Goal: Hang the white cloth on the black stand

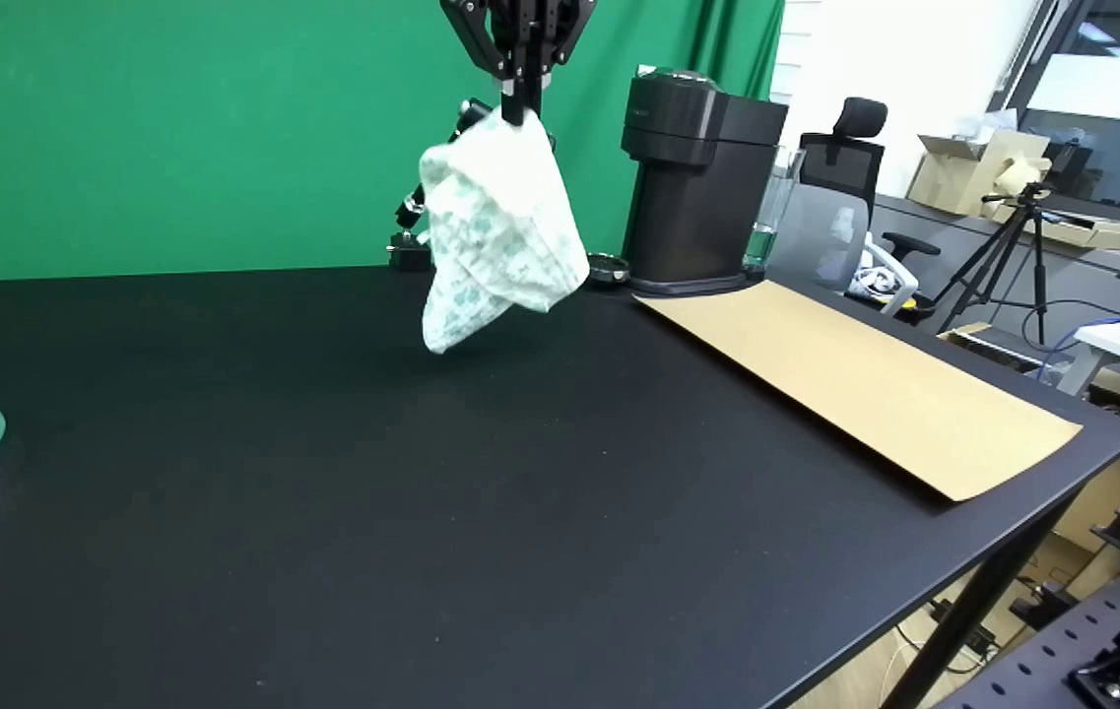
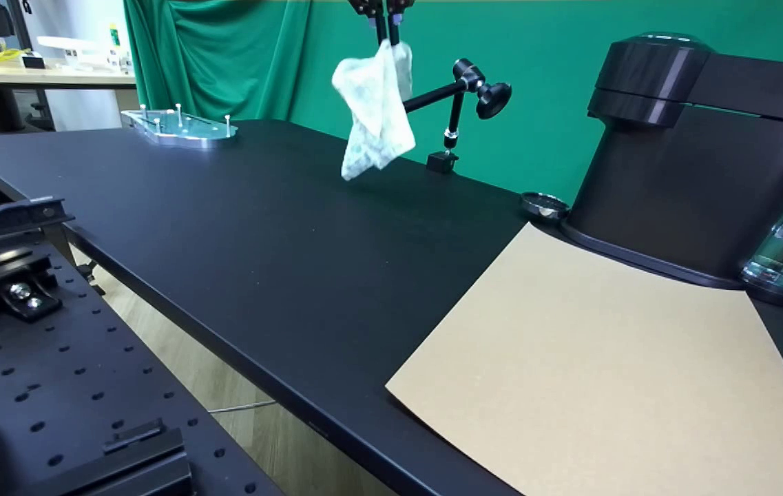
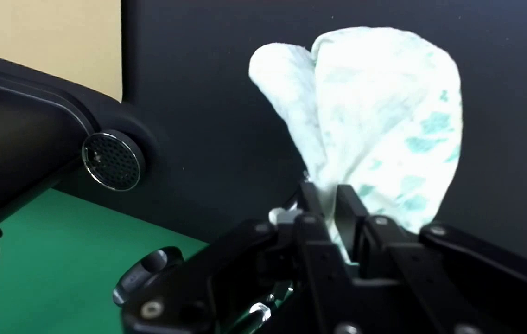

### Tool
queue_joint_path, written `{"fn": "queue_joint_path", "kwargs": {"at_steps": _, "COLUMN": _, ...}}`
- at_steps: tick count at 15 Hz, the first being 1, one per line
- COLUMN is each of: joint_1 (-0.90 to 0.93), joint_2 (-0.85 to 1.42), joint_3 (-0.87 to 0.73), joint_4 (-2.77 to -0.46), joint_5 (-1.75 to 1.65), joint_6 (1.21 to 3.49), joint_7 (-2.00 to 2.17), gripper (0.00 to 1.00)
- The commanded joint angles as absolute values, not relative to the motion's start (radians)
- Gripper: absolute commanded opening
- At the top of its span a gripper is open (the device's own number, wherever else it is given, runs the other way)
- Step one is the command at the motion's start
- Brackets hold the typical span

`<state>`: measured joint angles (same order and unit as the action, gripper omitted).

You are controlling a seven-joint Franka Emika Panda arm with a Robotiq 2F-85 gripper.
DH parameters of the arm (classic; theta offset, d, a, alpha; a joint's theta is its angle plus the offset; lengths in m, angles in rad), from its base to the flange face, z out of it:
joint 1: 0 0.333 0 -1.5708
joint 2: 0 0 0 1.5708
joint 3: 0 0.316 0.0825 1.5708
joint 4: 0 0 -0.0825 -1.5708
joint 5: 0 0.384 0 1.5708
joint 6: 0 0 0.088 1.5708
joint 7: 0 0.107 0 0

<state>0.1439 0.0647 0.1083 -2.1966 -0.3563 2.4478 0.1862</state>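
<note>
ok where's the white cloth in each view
In an exterior view: white cloth, upper middle.
In an exterior view: white cloth, top middle.
Wrist view: white cloth, upper, right of centre.
Shared landmark: tan sheet, right in both exterior views, top left in wrist view.

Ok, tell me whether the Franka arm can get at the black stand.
Probably yes: the hand holds the white cloth aloft, and nothing visible blocks its way to the black stand, though the depth gap between them is unclear.
</note>
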Motion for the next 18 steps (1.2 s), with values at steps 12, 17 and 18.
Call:
{"fn": "queue_joint_path", "kwargs": {"at_steps": 12, "joint_1": 0.185, "joint_2": 0.051, "joint_3": 0.133, "joint_4": -2.268, "joint_5": -0.38, "joint_6": 2.407, "joint_7": 0.243, "gripper": 1.0}}
{"fn": "queue_joint_path", "kwargs": {"at_steps": 17, "joint_1": 0.231, "joint_2": 0.041, "joint_3": 0.184, "joint_4": -2.346, "joint_5": -0.377, "joint_6": 2.42, "joint_7": 0.238, "gripper": 1.0}}
{"fn": "queue_joint_path", "kwargs": {"at_steps": 18, "joint_1": 0.236, "joint_2": 0.053, "joint_3": 0.188, "joint_4": -2.356, "joint_5": -0.388, "joint_6": 2.436, "joint_7": 0.242, "gripper": 1.0}}
